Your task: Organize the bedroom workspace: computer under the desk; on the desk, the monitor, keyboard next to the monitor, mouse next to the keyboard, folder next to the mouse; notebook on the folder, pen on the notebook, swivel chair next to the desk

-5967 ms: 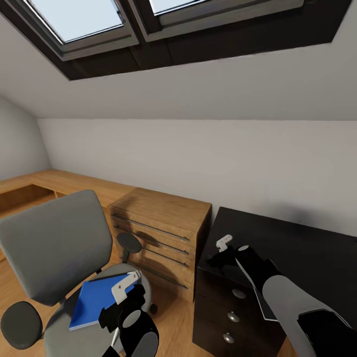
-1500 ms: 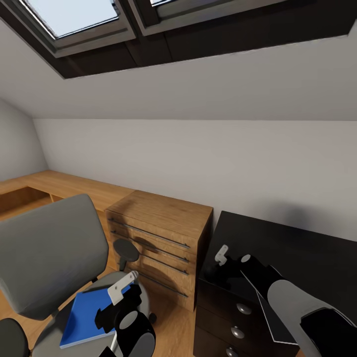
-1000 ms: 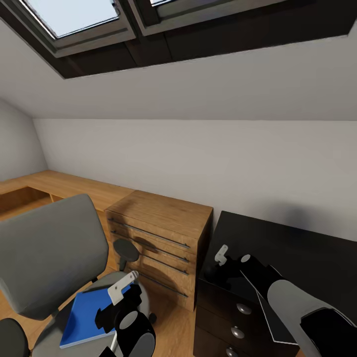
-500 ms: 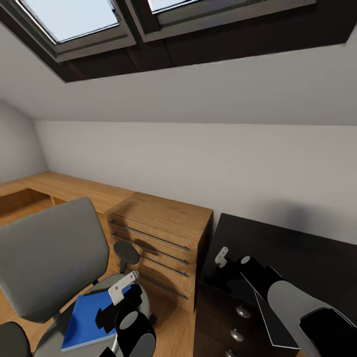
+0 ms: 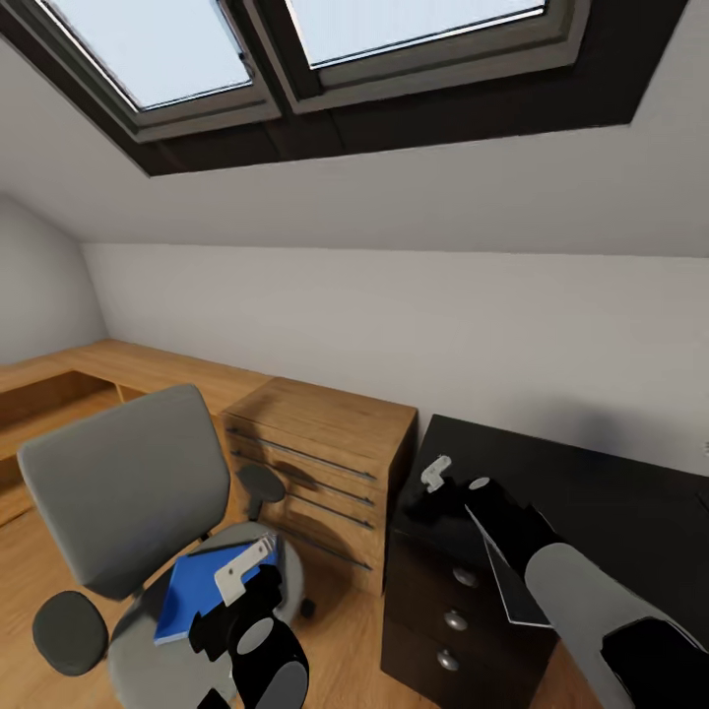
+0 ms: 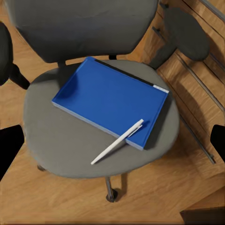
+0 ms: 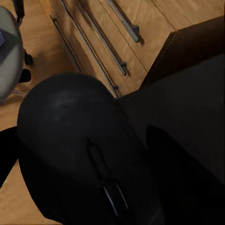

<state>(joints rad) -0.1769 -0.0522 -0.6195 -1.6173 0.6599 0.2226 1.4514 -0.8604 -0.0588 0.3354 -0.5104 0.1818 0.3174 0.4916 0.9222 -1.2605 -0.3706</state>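
At lower left of the head view, my left claw (image 5: 239,581) hangs over the swivel chair (image 5: 128,502); I can't tell how its fingers stand. The folder (image 6: 111,100) lies on the seat, the pen (image 6: 117,141) across its corner, so both are left to move. Right of centre, my right claw (image 5: 433,480) grips the mouse (image 7: 89,154) over the desk (image 5: 591,502), unplaced.

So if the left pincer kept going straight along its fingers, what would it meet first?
Probably the blue folder on the swivel chair seat, with the pen lying partly across the folder's edge close by; depth is hard to judge.
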